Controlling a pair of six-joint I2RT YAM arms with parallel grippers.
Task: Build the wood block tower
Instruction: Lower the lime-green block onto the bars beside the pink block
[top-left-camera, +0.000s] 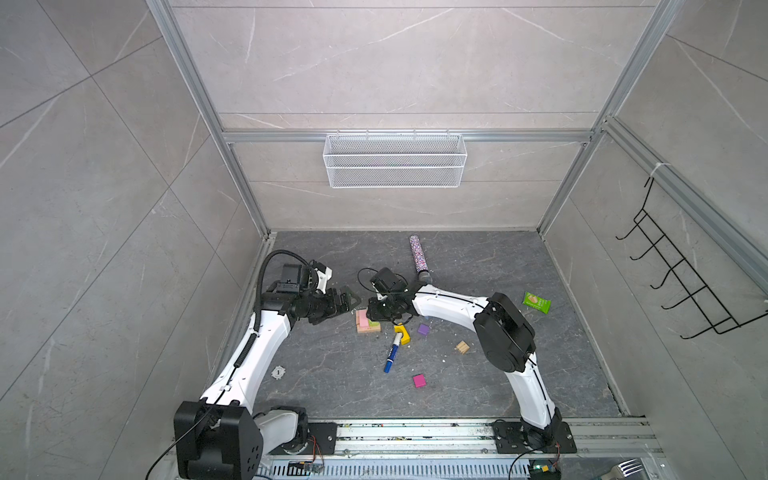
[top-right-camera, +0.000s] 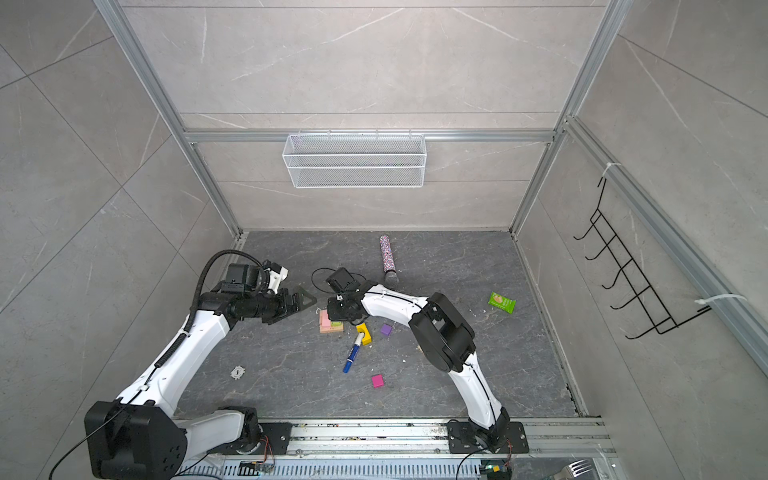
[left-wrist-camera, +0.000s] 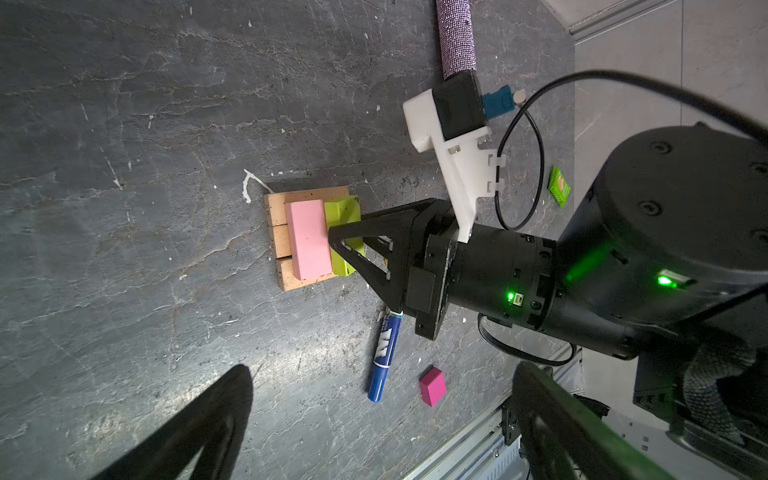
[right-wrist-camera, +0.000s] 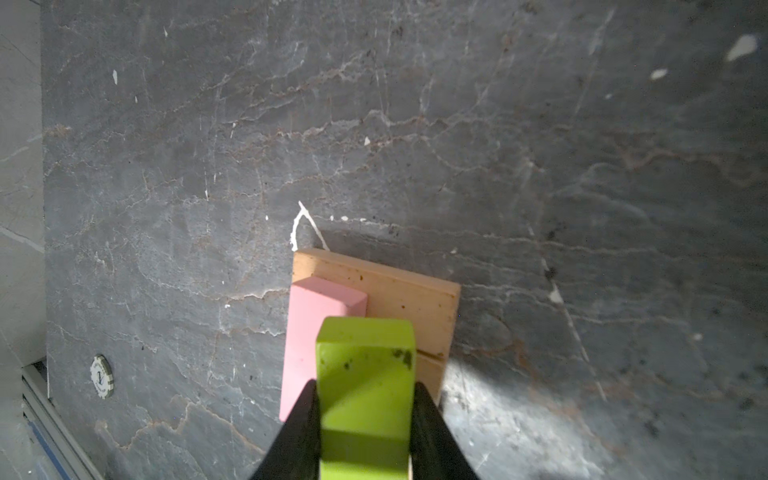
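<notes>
Right hand (right-wrist-camera: 365, 384) is pinching the lime-green block (right-wrist-camera: 365, 357), one black finger on each side of it. It holds the block over the tan bars (right-wrist-camera: 409, 297), right beside the pink block (right-wrist-camera: 309, 328). Whether the green piece already rests on the bars or sits just above them cannot be told. In the left wrist view the pink block (left-wrist-camera: 309, 239) lies flat across three tan bars (left-wrist-camera: 276, 232) laid side by side, and the lime-green block (left-wrist-camera: 343, 212) runs alongside it with the right hand (left-wrist-camera: 332, 232) reaching in from the far side.

In both top views this low tower (top-left-camera: 368, 328) sits near the middle of the desk (top-left-camera: 478, 257). The left hand (top-left-camera: 347, 297) is at about 10 o'clock from it, near but apart, its fingers spread wide and holding nothing.

Loose pieces lie around the tower. The yellow arch (top-left-camera: 402, 334) is just beside it at 4 o'clock, and the purple block (top-left-camera: 423, 330) is at 3 o'clock of the arch. The magenta block (top-left-camera: 419, 380) is well apart at 5 o'clock, and a tan block (top-left-camera: 462, 347) lies farther out at 4 o'clock.

A marker pen (top-left-camera: 392, 353) touches the arch and points away toward 7 o'clock. A glittery tube (top-left-camera: 417, 253) lies at 1 o'clock, a green packet (top-left-camera: 537, 302) far out at 3 o'clock, and a poker chip (top-left-camera: 277, 372) at 8 o'clock.
</notes>
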